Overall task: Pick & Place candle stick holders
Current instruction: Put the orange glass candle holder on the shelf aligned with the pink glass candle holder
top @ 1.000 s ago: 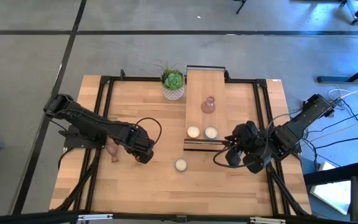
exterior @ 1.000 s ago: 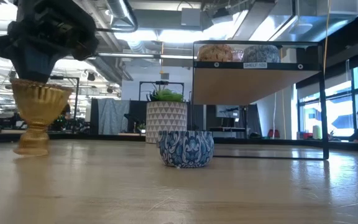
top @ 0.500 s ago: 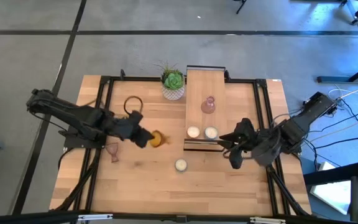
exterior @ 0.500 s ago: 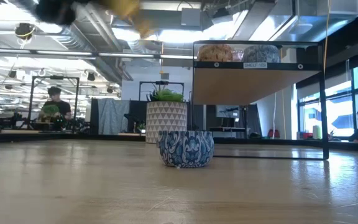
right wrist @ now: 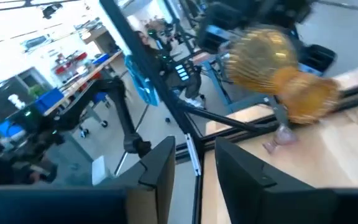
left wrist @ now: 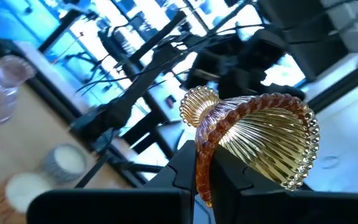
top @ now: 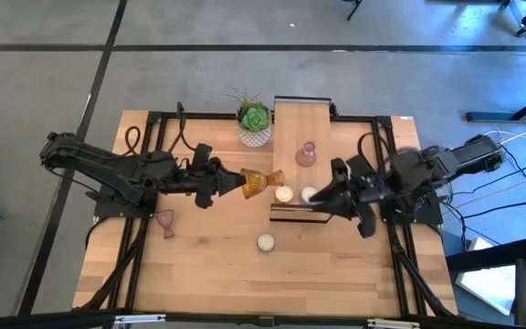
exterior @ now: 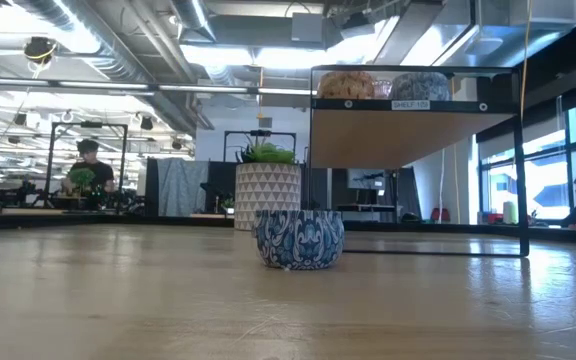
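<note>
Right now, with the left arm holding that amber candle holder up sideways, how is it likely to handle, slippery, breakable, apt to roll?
The amber candle holder looks like ribbed glass, so probably rigid and breakable. The left gripper pinches only its rim, so it may slip or pivot. Its round, narrow-waisted shape would likely roll if laid down.

Amber holder (top: 254, 183) tipped sideways, airborne; pink holders (top: 306, 153) on shelf, (top: 164, 220) on table.
</note>
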